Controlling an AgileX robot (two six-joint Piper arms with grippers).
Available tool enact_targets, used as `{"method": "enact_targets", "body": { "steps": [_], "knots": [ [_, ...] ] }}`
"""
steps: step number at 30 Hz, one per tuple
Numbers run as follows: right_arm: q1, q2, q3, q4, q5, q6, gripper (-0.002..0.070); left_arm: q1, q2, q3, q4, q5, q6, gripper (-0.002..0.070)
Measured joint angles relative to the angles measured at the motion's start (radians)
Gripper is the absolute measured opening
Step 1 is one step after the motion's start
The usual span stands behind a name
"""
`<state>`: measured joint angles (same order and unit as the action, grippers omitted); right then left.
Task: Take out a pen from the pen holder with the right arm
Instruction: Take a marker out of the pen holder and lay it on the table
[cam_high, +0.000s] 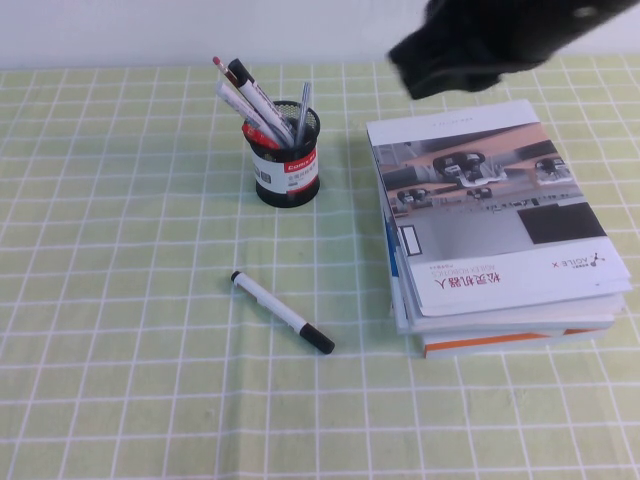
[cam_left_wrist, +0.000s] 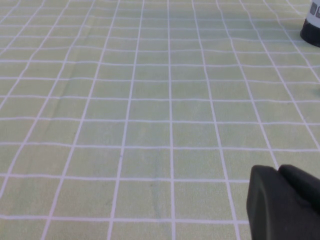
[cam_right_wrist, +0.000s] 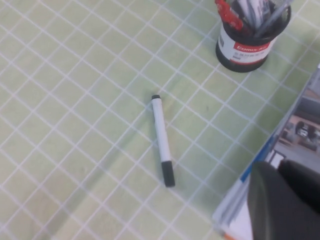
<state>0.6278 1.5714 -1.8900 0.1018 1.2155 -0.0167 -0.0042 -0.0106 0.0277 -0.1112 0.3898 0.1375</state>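
Right gripper (cam_high: 450, 60) a cropped blur above books (cam_high: 490, 220); left gripper (cam_left_wrist: 285, 202) over tablecloth (cam_left_wrist: 150, 125).

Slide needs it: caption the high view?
Marker lies on table before pen holder; right gripper hovers above books; left gripper off-frame.

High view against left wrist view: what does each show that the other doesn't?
Only the high view: the marker lying on the cloth, the stacked books, the pens standing in the pen holder, and the right tool, shut, raised above the books' far edge. Only the left wrist view: the left tool, over bare cloth away from the holder. Both: the pen holder and the green checked cloth.
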Motion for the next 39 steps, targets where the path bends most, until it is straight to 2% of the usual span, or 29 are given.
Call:
{"method": "enact_targets", "body": {
  "steps": [3, 9, 18, 23, 29, 32, 39],
  "knots": [
    [0.0, -0.121, 0.103, 0.0, -0.019, 0.0, -0.0012, 0.0, 0.0, 0.0, 0.0, 0.0, 0.0, -0.0005],
    [0.0, -0.434, 0.48, 0.008, -0.152, 0.0, -0.0012, 0.0, 0.0, 0.0, 0.0, 0.0, 0.0, -0.0005],
    [0.0, -0.906, 0.958, 0.004, -0.185, 0.0, -0.0012, 0.0, 0.0, 0.0, 0.0, 0.0, 0.0, -0.0005],
    [0.0, -1.049, 1.14, -0.023, -0.308, 0.01, -0.0012, 0.0, 0.0, 0.0, 0.0, 0.0, 0.0, -0.0005],
    [0.0, -1.12, 1.393, -0.167, -0.534, 0.184, -0.0013, 0.0, 0.0, 0.0, 0.0, 0.0, 0.0, -0.0005],
    [-0.063, -1.138, 1.518, -0.217, -0.681, 0.212, -0.0013, 0.0, 0.0, 0.0, 0.0, 0.0, 0.0, -0.0005],
    [-0.384, -1.231, 1.825, -0.232, -1.16, 0.222, -0.0013, 0.0, 0.0, 0.0, 0.0, 0.0, 0.0, -0.0005]
  ]
}}
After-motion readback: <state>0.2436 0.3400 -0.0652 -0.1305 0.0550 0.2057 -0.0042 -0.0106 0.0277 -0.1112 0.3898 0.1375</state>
